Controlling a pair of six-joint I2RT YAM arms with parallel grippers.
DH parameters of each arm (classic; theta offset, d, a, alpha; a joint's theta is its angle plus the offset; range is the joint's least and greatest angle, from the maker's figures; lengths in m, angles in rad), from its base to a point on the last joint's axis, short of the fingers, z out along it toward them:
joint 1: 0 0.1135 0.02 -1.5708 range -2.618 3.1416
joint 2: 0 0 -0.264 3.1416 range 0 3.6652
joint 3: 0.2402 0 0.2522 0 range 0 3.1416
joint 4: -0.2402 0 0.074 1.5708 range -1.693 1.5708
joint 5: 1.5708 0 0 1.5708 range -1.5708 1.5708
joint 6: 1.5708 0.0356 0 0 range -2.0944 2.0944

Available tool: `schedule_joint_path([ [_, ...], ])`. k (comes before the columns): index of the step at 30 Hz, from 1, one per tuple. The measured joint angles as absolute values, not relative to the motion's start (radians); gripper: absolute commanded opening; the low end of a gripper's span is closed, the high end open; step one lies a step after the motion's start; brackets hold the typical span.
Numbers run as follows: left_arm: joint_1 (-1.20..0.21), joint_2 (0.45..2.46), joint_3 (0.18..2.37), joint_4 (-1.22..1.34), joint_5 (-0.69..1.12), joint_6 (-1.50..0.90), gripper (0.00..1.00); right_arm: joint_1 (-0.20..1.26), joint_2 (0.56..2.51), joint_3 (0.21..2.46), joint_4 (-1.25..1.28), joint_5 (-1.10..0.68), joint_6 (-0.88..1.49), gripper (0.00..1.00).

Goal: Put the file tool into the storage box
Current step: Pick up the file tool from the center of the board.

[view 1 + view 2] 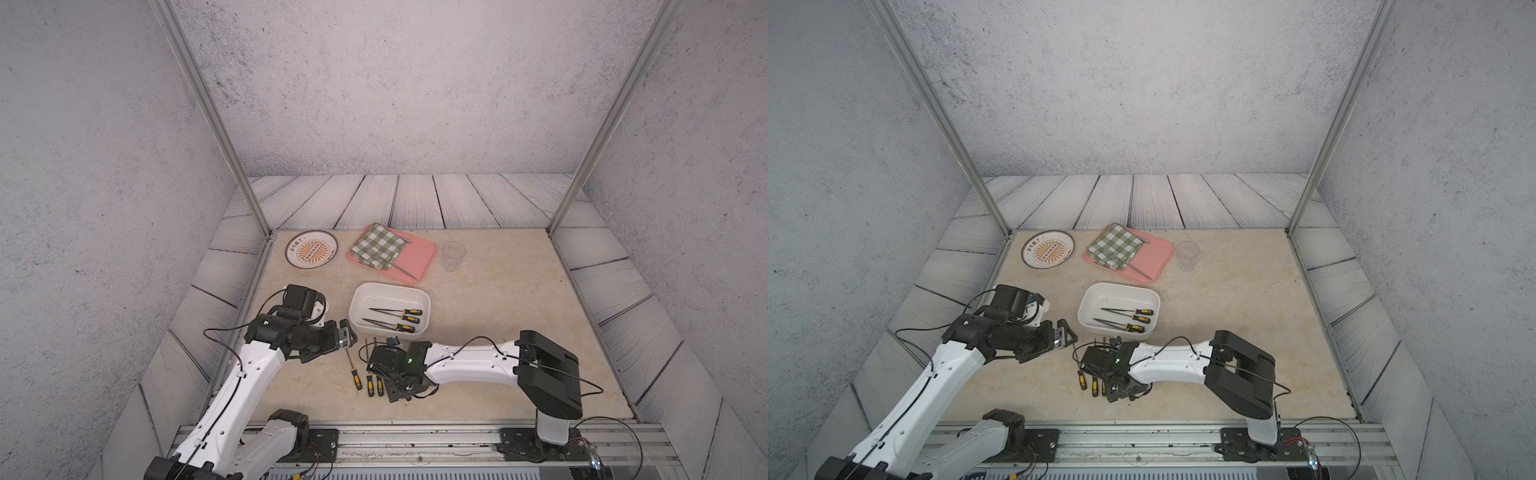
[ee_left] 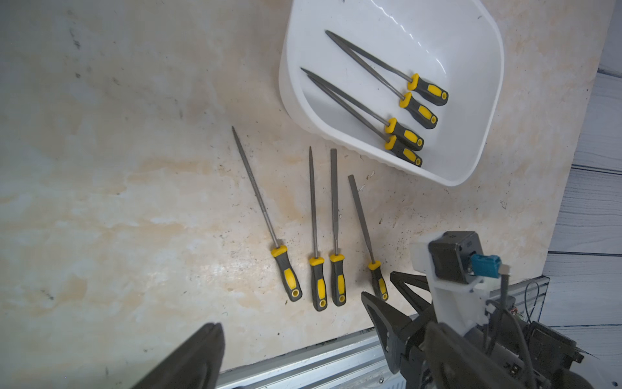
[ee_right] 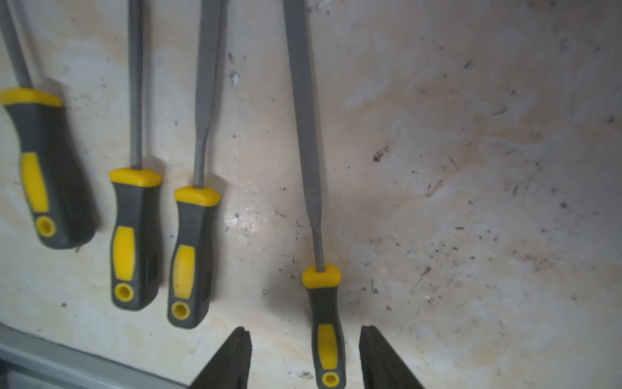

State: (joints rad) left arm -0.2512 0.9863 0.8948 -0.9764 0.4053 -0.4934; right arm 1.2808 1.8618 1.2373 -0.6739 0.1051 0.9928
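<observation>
1. Right tool [image 3: 305, 333]: nearest the lens in the right wrist view. Its jaws stand apart, one either side of a file's handle. A gap shows on both sides, so nothing is gripped.
2. File [image 3: 308, 168]: lies flat on the counter [image 3: 471, 168], outermost in a row of four, blade pointing toward the storage box. In both top views the right arm hides most of it.
3. Handling (judgement): the steel blade is stiff and slim, and the file is likely light. The grey-and-yellow handle looks rubbery and should not slip.
   - Take it by the handle, the thickest part; the flat blade offers little to pinch.
   - The jaws sit near the butt end, so the blade may droop or swing once lifted. A hold nearer the yellow collar would steady it.
4. Three other files [image 2: 318, 283]: just beside it, not touching.
5. Storage box [image 2: 494, 74]: just past the blade tips. Four files [image 2: 409, 111] lie inside, with room left.
6. Left tool [image 1: 347, 332]: two fingers show in its wrist view, set well apart. The jaws therefore stand apart, and nothing is between them.
7. Writing: none is legible on the handles. The plate [image 1: 291, 249] carries characters on its face, too small to read. The pink tray [image 1: 419, 257], checked cloth [image 1: 378, 247] and clear cup [image 1: 453, 253] show no markings.
</observation>
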Motion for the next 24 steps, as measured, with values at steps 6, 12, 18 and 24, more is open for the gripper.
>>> schedule_joint_path([
  [6,-0.261,0.998,0.895,-0.976,0.418,-0.490,0.99,1.280,1.864,1.216,-0.653,0.126,0.997,0.52],
  [12,-0.270,1.008,0.895,-0.976,0.426,-0.487,0.99,1.289,1.894,1.222,-0.646,0.134,0.983,0.39],
  [18,-0.273,1.010,0.895,-0.975,0.436,-0.486,0.99,1.299,1.908,1.248,-0.691,0.154,0.944,0.20],
  [24,-0.273,1.014,0.895,-0.974,0.439,-0.486,0.99,1.307,1.886,1.255,-0.774,0.182,0.892,0.16],
])
